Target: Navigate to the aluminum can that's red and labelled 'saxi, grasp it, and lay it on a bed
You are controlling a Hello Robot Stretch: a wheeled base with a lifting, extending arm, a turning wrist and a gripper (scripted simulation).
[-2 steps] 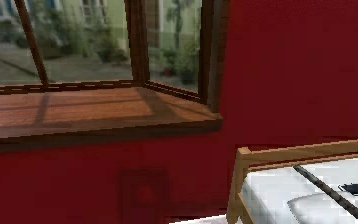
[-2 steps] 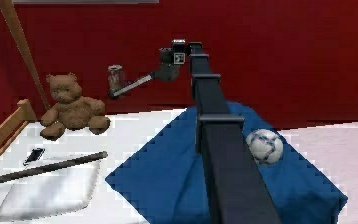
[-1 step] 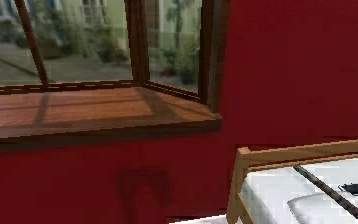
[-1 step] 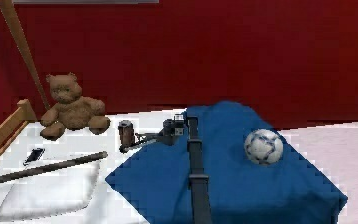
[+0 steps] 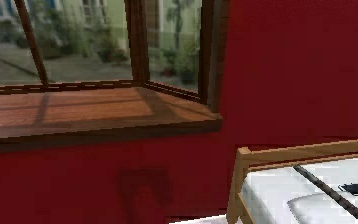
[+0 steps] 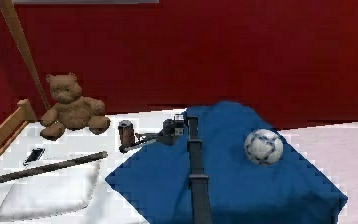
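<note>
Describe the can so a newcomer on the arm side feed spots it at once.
Find the white bed against the red wall, with a brown teddy bear and a blue blanket on it. Between those two stands the can, near the gripper. It is the one small upright dark-red cylinder; the bear is furry, the blanket flat.

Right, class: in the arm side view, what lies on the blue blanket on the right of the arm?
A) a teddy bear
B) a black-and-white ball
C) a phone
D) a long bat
B: the black-and-white ball rests on the blue blanket on the arm side view's right of the arm, while the teddy bear sits far over at the left.
</note>
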